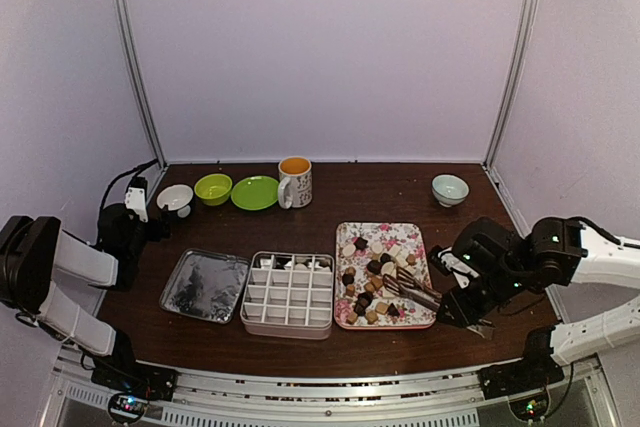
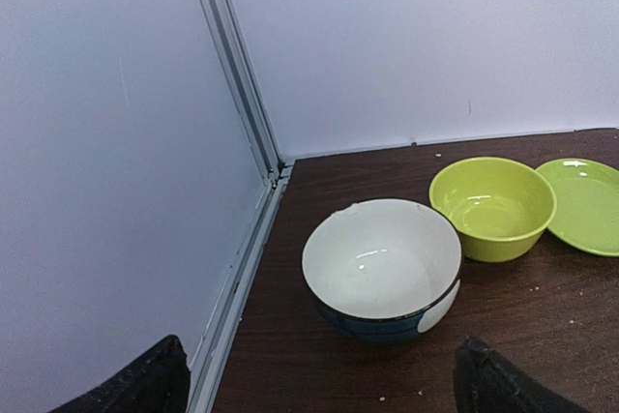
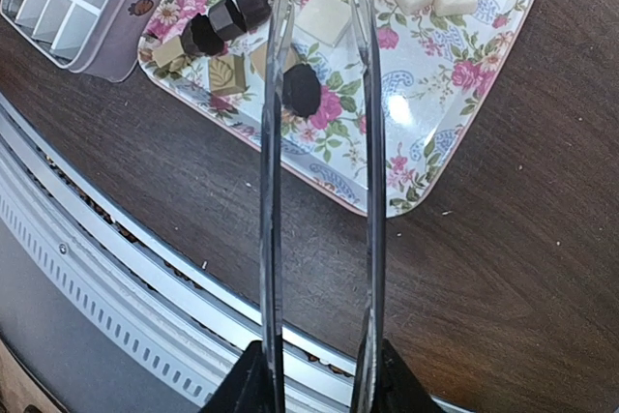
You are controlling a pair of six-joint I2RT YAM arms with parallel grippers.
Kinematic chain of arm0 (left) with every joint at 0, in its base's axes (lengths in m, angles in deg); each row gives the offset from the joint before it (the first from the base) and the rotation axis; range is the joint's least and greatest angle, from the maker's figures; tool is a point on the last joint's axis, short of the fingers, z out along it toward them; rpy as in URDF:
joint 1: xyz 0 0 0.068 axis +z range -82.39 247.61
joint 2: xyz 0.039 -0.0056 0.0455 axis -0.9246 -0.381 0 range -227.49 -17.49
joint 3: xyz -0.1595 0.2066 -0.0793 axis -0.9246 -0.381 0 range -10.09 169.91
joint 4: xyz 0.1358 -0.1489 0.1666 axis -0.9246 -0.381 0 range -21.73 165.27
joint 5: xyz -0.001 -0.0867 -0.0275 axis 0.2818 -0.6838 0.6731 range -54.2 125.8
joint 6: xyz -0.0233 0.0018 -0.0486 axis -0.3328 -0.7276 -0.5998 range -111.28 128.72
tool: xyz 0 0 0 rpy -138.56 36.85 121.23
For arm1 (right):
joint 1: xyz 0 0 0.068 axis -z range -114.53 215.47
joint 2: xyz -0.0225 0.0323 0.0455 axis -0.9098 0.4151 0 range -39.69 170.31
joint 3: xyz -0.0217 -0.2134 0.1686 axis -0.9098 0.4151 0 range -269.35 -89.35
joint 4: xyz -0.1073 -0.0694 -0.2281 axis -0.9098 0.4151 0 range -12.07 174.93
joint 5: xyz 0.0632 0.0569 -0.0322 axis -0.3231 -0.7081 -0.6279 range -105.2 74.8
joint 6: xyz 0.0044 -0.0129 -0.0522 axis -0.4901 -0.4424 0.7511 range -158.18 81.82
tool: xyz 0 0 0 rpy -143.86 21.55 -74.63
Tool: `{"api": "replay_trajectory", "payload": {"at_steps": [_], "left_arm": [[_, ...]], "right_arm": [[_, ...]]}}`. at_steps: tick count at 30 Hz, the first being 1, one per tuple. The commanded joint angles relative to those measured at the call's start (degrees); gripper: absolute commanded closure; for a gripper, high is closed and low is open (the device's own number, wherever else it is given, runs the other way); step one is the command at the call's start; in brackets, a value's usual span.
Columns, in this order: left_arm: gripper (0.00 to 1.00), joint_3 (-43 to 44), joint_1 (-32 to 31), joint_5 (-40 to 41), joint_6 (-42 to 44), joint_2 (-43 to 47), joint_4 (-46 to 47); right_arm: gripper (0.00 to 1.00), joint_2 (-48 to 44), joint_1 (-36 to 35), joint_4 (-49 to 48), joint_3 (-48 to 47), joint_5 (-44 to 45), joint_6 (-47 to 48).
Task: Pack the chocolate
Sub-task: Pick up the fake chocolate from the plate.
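The chocolate (image 1: 372, 267), several dark, tan and cream pieces, lies on the pink floral tray (image 1: 419, 247). My right gripper (image 1: 452, 305) is shut on thin metal tongs (image 1: 412, 292) that reach over the tray's near right part. In the right wrist view the gripper (image 3: 317, 379) holds the tongs (image 3: 272, 191) with their arms apart. A dark piece (image 3: 302, 89) lies just inside the left arm, and the tips are cut off at the top. The white compartment box (image 1: 290, 292) stands left of the tray with a few pieces in its far row. My left gripper (image 2: 319, 384) is open and empty.
A white bowl (image 2: 382, 263), a green bowl (image 2: 491, 205) and a green plate (image 2: 585, 202) stand before the left gripper. A metal lid (image 1: 205, 285) lies left of the box. A mug (image 1: 295, 181) and a pale blue bowl (image 1: 449, 188) stand at the back.
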Motion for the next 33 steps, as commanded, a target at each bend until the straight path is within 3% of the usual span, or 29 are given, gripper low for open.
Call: {"api": "replay_trajectory", "payload": {"at_steps": [1, 12, 33], "left_arm": [[0.02, 1.2, 0.4, 0.1, -0.4, 0.0, 3.0], [0.02, 1.2, 0.4, 0.1, -0.4, 0.0, 3.0], [0.02, 1.2, 0.4, 0.1, -0.4, 0.0, 3.0]], "right_arm": [[0.66, -0.7, 0.2, 0.6, 0.6, 0.0, -1.0], [0.66, -0.7, 0.2, -1.6, 1.5, -0.9, -1.0], [0.65, -2.1, 0.1, 4.8, 1.1, -2.6, -1.6]]}}
